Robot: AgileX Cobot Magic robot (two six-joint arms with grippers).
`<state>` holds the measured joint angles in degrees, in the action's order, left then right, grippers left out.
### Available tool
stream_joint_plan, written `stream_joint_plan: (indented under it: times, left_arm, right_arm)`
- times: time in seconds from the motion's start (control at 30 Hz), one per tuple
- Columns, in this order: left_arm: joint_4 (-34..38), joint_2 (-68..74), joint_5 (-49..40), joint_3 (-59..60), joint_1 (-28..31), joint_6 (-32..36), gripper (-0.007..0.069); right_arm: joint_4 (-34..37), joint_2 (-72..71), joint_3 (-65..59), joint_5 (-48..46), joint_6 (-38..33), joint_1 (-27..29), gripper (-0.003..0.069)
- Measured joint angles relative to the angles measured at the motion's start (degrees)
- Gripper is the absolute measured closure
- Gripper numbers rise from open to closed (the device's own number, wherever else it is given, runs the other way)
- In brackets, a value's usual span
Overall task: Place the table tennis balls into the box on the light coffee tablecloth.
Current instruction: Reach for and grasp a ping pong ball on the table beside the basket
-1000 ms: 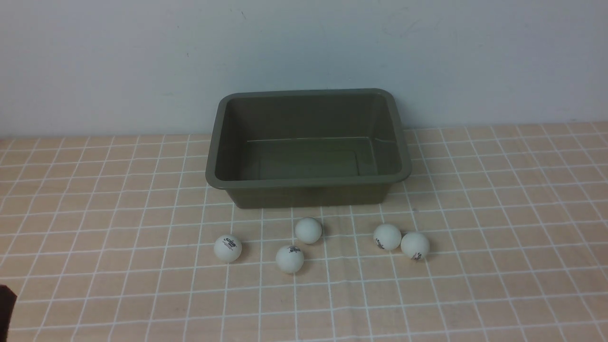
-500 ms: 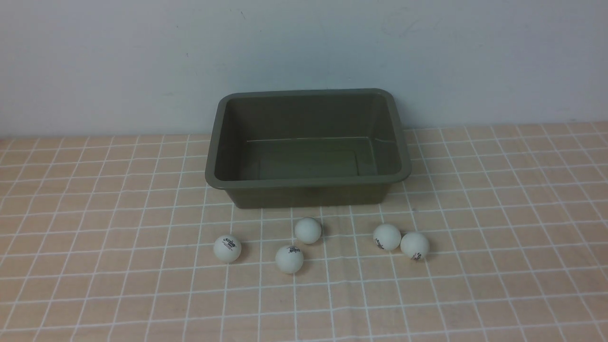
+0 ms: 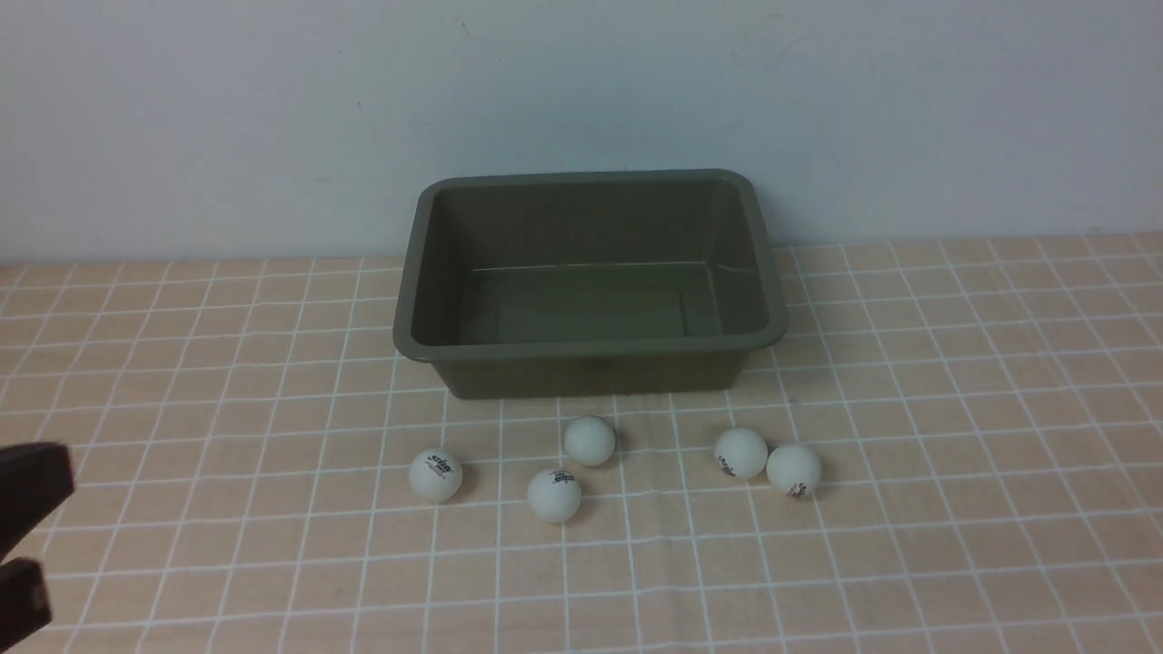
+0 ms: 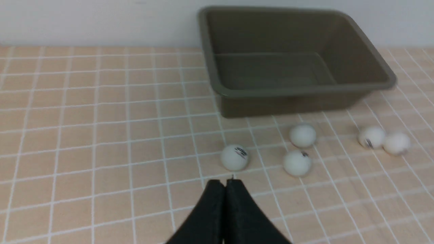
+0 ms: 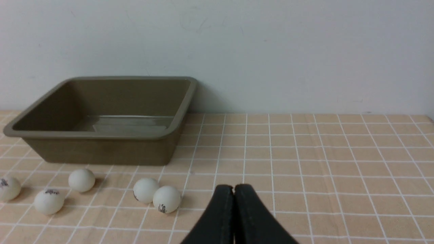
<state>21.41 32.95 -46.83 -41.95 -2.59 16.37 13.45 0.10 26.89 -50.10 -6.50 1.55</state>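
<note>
"Lying loose in a ragged row, five table tennis balls point(image 3: 554, 495) sit on the light coffee tablecloth point(image 3: 227, 381), just in front of the empty box point(image 3: 591, 347). That's the front view. Why there?"

"Easy reach for me, I judge. Left wrist view: my left hand point(image 4: 224, 184) hovers pinched shut, empty, with the nearest ball point(image 4: 234, 157) just ahead. Right wrist view: my right hand point(image 5: 234, 189) is closed too, holding nothing, near the close pair point(image 5: 166, 199)."

I see the box point(image 3: 591, 372) at centre frame on the tablecloth point(image 3: 954, 454), with five balls point(image 3: 590, 440) strung left to right just below it.
</note>
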Motion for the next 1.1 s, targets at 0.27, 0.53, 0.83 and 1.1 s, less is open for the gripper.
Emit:
stream_joint_plan:
  times: [0.27, 0.53, 0.83, 1.1]
  left_arm:
    - [3.2, 17.4, -5.3, -7.3, 0.0, 18.6, 0.0463]
    - [6.3, 35.2, 6.2, -7.7, 0.0, 19.5, 0.0177]
    - [12.7, 52.8, 1.8, -15.1, -0.6, 21.6, 0.0277]
    - [13.0, 61.9, 0.9, -22.2, -5.1, 24.0, 0.0307]
  right_arm:
    - [0.0, 0.0, 0.0, -4.1, -1.1, 0.0, 0.0673]
    - [0.7, 0.0, 0.0, -5.0, -1.2, 0.0, 0.0673]
    - [1.5, 0.0, 0.0, -5.0, -1.2, 0.0, 0.0673]
    - [1.5, 0.0, 0.0, -5.1, -1.3, 0.0, 0.0673]
